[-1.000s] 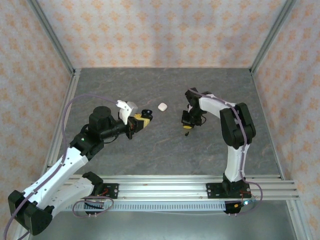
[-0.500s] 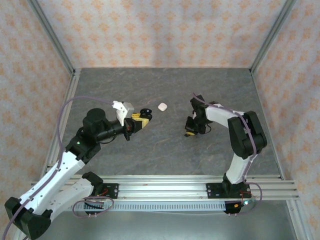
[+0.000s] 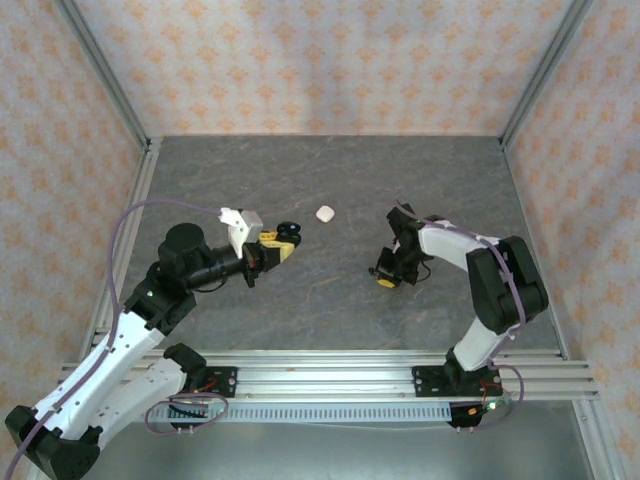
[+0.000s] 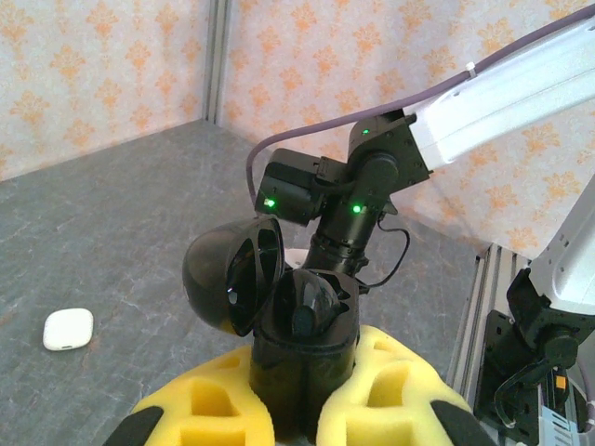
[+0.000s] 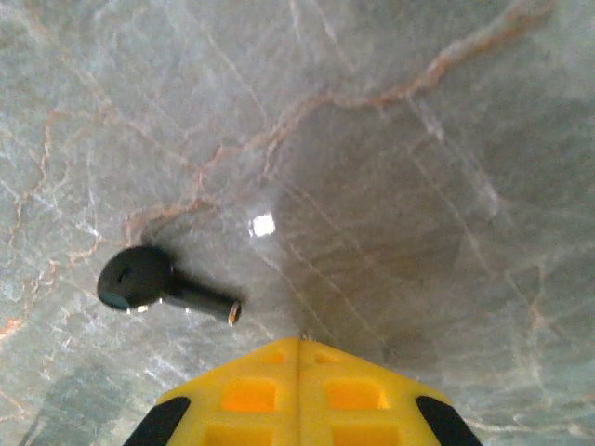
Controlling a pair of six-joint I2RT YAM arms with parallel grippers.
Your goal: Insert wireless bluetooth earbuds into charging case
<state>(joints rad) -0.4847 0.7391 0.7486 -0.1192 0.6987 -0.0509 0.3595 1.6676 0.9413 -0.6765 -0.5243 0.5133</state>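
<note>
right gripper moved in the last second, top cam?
Yes. The right gripper has drawn back toward the near rail and slightly right, farther from the white case, which has stayed put.

Grey table [image 3: 330, 170] bears white case [image 3: 325, 213], seemingly; black earbud [image 5: 163, 283].

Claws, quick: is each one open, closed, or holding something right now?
Left claw: closed on the open black case.
Right claw: closed, empty; a black earbud lies on the table beside it.
</note>
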